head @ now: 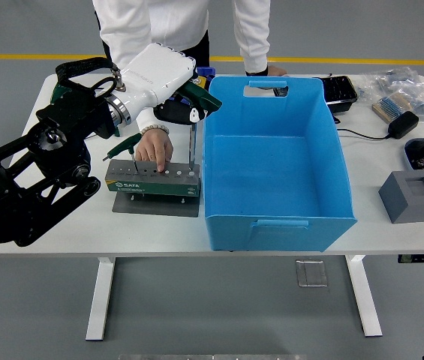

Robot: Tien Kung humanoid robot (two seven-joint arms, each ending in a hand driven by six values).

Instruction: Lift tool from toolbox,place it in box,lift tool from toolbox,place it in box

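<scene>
A white tabletop (61,225) is seen carrying a green toolbox (154,180) on a grey plate (155,204), a large blue box (272,161), a grey block (413,195), a black tray (341,90) and a black adapter (403,124).
</scene>
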